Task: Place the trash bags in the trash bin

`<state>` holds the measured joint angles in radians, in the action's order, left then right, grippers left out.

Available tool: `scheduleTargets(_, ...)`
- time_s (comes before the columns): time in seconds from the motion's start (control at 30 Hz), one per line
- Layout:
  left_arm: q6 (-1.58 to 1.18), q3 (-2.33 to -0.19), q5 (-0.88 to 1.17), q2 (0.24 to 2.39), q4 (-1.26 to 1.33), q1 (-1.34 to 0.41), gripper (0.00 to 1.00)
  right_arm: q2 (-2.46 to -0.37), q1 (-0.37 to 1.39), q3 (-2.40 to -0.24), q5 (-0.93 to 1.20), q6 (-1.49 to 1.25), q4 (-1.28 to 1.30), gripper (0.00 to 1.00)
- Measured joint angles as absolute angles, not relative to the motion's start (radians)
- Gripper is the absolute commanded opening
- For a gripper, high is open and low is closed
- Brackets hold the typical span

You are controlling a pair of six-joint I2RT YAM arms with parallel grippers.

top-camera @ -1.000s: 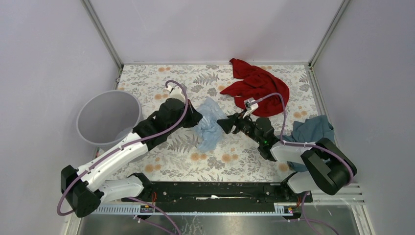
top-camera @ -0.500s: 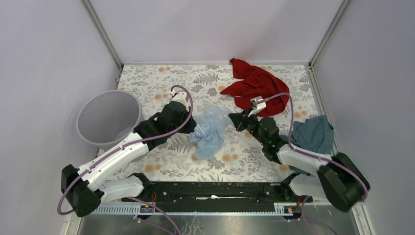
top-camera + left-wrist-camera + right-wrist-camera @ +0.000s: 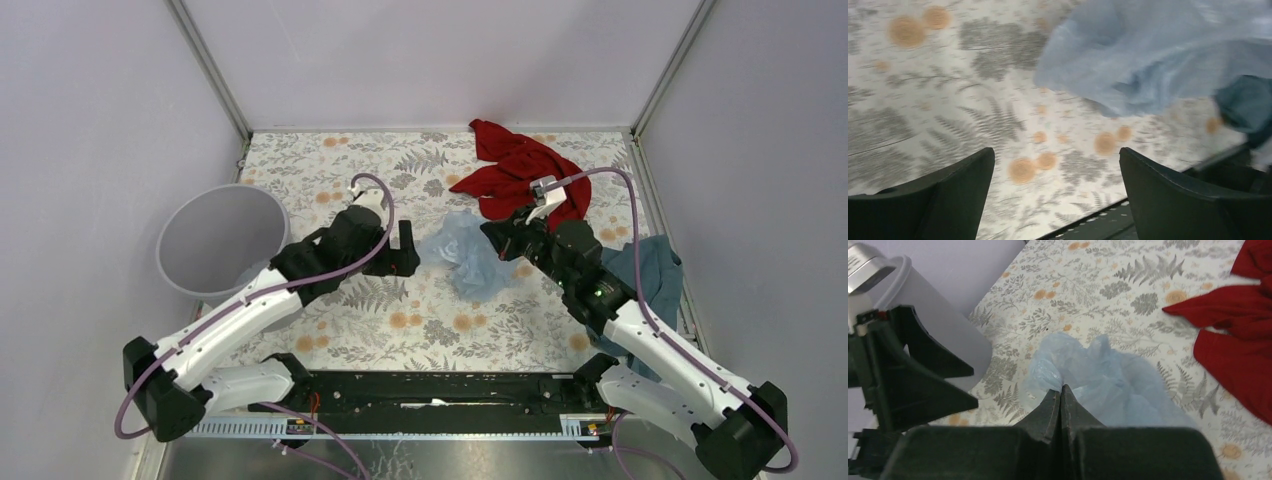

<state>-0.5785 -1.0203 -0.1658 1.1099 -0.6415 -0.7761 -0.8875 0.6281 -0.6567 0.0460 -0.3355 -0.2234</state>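
Observation:
The trash bag (image 3: 468, 258), thin crinkled pale-blue plastic, hangs from my right gripper above the floral table between the two arms. My right gripper (image 3: 490, 232) is shut on its right edge; in the right wrist view the closed gripper (image 3: 1061, 388) pinches a fold of the bag (image 3: 1113, 377). Just left of the bag, my left gripper (image 3: 406, 250) is open and apart from it. Nothing lies between the fingers of that gripper (image 3: 1055, 165), and the bag (image 3: 1158, 55) is beyond them. The light-grey trash bin (image 3: 222, 240) stands at the left, beside the left arm.
A red cloth (image 3: 520, 170) lies at the back right, just behind my right gripper. A dark teal cloth (image 3: 640, 270) lies at the right edge under the right arm. Walls close in the table on three sides.
My left gripper has opened and let go of the bag. The right gripper shut on the bag and drew it right and back, away from the left gripper.

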Motion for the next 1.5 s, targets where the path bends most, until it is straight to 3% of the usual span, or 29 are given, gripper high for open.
scheduleTargets(0.27,-0.763,-0.764,0.082,0.960,-0.326,-0.902,0.99,-0.862,0.628,-0.692,0.043,-0.477,-0.037,0.00)
scheduleTargets(0.53,-0.820,-0.752,0.045,1.148,-0.164,-0.963,0.99,-0.850,0.628,-0.692,0.045,-0.529,0.028,0.00)
scheduleTargets(0.8,-0.817,-0.876,-0.021,1.428,-0.045,-0.957,0.97,-0.800,0.628,-0.692,0.043,-0.533,0.058,0.00)
scheduleTargets(0.93,-0.823,-0.878,0.008,1.503,0.038,-0.952,0.75,-0.776,0.628,-0.692,0.042,-0.533,0.070,0.00)
scheduleTargets(1.1,-0.821,-0.876,0.012,1.523,0.056,-0.952,0.28,-0.763,0.628,-0.699,-0.003,-0.520,0.116,0.00)
scheduleTargets(1.17,-0.814,-0.865,0.001,1.511,0.052,-0.952,0.15,-0.752,0.628,-0.714,-0.048,-0.504,0.154,0.00)
scheduleTargets(1.33,-0.790,-0.760,-0.079,1.319,-0.098,-0.948,0.01,-0.719,0.628,-0.770,-0.183,-0.450,0.256,0.00)
scheduleTargets(1.5,-0.774,-0.719,-0.156,1.011,-0.278,-0.937,0.00,-0.704,0.628,-0.815,-0.308,-0.374,0.360,0.00)
